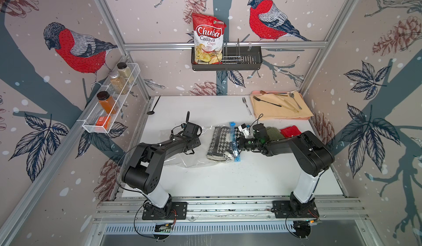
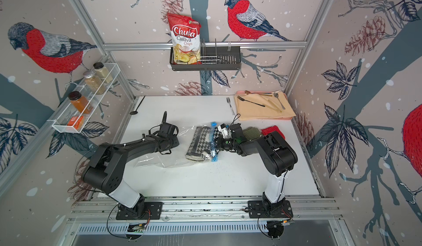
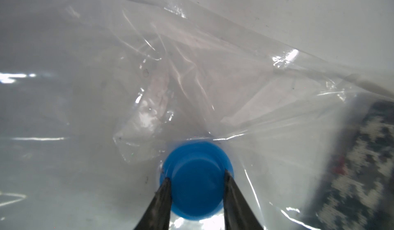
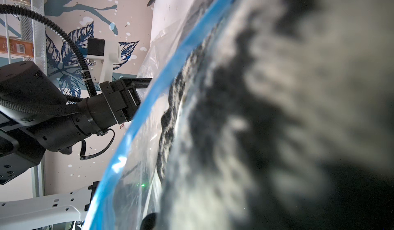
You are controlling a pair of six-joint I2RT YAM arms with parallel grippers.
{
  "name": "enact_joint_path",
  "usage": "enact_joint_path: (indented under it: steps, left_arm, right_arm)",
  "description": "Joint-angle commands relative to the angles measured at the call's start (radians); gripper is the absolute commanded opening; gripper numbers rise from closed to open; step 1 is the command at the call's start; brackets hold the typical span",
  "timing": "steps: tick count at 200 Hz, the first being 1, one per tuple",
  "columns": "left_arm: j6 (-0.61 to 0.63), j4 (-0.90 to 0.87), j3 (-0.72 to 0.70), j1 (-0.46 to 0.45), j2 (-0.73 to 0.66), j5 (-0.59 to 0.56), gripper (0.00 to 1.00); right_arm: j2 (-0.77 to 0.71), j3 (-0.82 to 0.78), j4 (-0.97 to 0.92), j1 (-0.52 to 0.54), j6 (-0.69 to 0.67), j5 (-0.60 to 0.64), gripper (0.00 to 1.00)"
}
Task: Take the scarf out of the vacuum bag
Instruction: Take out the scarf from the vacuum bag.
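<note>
Centrally on the bench (image 1: 205, 178), the vacuum bag (image 1: 180, 159) is pinched at its valve (image 3: 196, 197) by the left gripper (image 3: 197, 175) and the scarf (image 1: 219, 140) clamped by the right gripper (image 1: 240, 143).

text scan | chip bag (image 1: 207, 40) (image 2: 183, 40) in black wall basket (image 1: 251, 58), far centre: "Chuba Cassava Chips", legible in both top views | green logo at bag top: too small to read | orange box (image 1: 103, 121) (image 4: 17, 47) in left wire rack (image 1: 93, 128): barcode label, digits illegible
</note>
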Motion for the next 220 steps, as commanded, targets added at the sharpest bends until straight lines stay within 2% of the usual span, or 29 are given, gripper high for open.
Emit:
enact_joint_path:
  steps: [1,220]
  left_arm:
    - [-0.017,-0.108,-0.006,0.008,0.011,-0.045,0.37]
    - [-0.007,-0.117,0.005,0.021,0.014,-0.060,0.37]
  right_arm:
    - [-0.022,-0.011,0.038,-0.004,0.008,-0.009,0.00]
    - [-0.056,-0.014,-0.036,-0.033,-0.053,0.004,0.00]
